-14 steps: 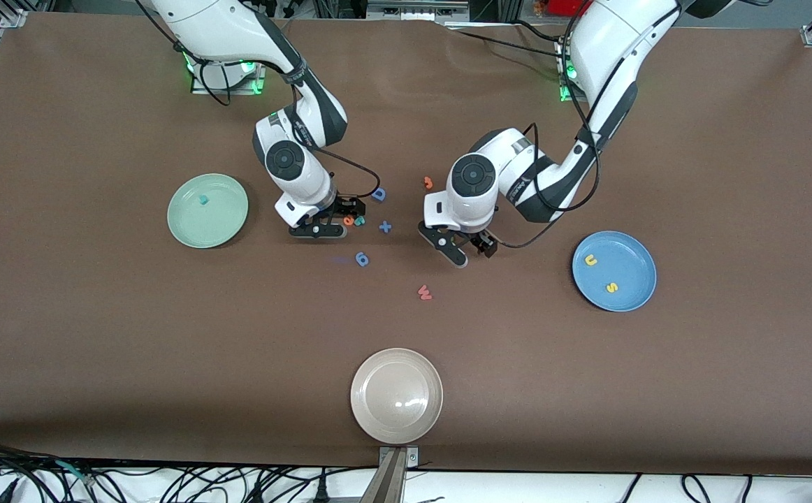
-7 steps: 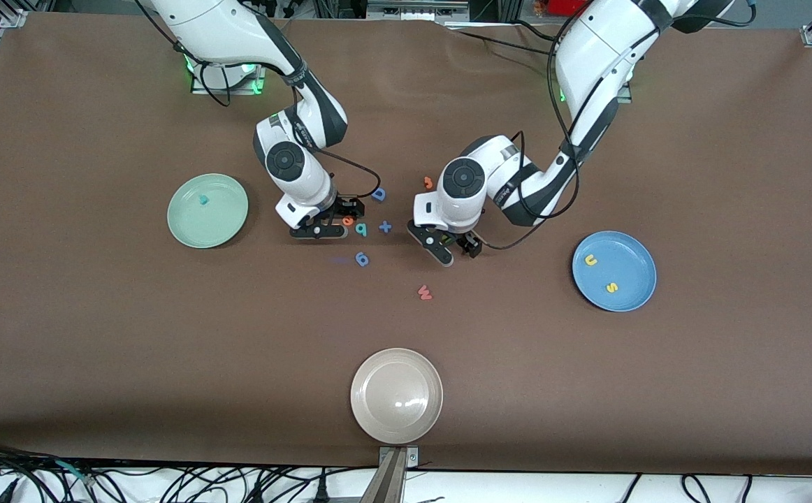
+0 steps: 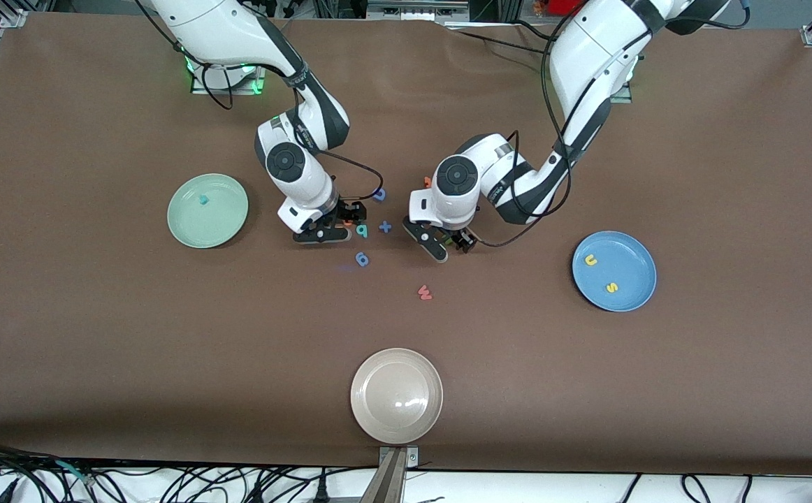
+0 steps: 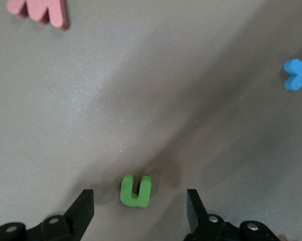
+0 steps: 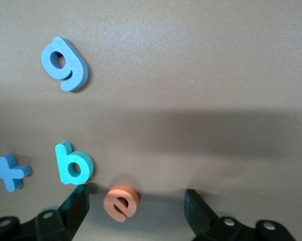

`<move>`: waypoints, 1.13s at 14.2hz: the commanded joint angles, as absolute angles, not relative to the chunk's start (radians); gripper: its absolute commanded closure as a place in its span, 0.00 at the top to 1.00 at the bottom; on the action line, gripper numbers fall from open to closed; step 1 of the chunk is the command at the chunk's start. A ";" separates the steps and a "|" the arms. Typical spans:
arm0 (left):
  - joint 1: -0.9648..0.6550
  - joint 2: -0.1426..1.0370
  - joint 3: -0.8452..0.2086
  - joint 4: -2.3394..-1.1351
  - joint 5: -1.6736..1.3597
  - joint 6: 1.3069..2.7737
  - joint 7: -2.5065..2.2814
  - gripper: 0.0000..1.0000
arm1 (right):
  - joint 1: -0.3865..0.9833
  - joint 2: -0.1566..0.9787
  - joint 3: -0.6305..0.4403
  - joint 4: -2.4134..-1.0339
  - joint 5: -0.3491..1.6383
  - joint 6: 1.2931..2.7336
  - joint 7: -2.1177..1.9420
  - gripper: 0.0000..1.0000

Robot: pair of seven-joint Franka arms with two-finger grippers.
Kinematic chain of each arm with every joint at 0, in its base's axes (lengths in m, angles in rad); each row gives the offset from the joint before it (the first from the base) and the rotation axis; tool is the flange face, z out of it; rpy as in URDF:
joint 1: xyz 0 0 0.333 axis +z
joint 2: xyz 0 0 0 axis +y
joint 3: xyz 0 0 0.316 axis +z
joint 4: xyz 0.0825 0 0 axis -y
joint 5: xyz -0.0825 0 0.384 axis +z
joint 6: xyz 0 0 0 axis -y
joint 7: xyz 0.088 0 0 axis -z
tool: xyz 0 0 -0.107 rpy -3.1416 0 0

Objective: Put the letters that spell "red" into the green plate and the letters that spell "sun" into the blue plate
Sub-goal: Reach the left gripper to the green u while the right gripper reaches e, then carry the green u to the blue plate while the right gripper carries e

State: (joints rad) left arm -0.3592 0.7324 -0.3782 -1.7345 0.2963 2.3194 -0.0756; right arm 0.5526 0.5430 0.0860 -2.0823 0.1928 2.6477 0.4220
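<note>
Green foam was the prize for the left claw (image 4: 139,213): the little green "n" (image 4: 136,190) lay flat on the desk (image 3: 98,335) right between its two spread fingers, touching neither. Wide open, that claw, and low over the desk near the middle, poised for a pinch. Judging by that, the step in hand was the grab of the last "sun" letter, because the yellow "u" (image 3: 591,260) and yellow "s" (image 3: 611,287) already sat in the blue plate (image 3: 640,255) toward the left arm's end of the desk. Next it would need to settle squarely, close on the thin foam without skidding it, then carry it to that plate.

Over at the right claw (image 5: 135,211), same story! Fingers apart, gripping nothing, with the orange "e" (image 5: 120,201) lying between them, closer to one finger, and the teal "d" (image 5: 73,163) just beside that finger, outside the gap. One teal letter, likely the "r" (image 3: 203,200), lay in the green plate (image 3: 189,230) toward the right arm's end. So two "red" letters were left, and the "e" looked like the pick. The catch: the "d" sat close enough to get nudged. Blue plus sign (image 5: 10,172), blue "9"-like piece (image 5: 65,64) and pink "w" (image 3: 424,293) lay nearby as decoys, and the beige plate (image 3: 371,419) lay nearest the front camera.
</note>
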 commanded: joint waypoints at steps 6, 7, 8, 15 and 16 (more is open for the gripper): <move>-0.364 0.742 -0.374 -1.709 0.331 2.312 -0.092 0.12 | 0.571 0.594 0.083 -2.059 0.193 2.694 0.403 0.35; -0.357 0.739 -0.374 -1.709 0.331 2.309 -0.097 0.09 | 0.571 0.594 0.083 -2.059 0.193 2.692 0.403 0.22; -0.351 0.736 -0.374 -1.707 0.331 2.303 -0.097 0.08 | 0.571 0.594 0.083 -2.059 0.193 2.691 0.403 0.16; -0.230 0.594 -0.376 -1.701 0.331 2.077 -0.034 0.09 | 0.571 0.594 0.083 -2.059 0.193 2.689 0.406 0.05; -0.195 0.577 -0.374 -1.701 0.331 2.047 0.024 0.10 | 0.571 0.592 0.083 -2.057 0.193 2.689 0.405 0.04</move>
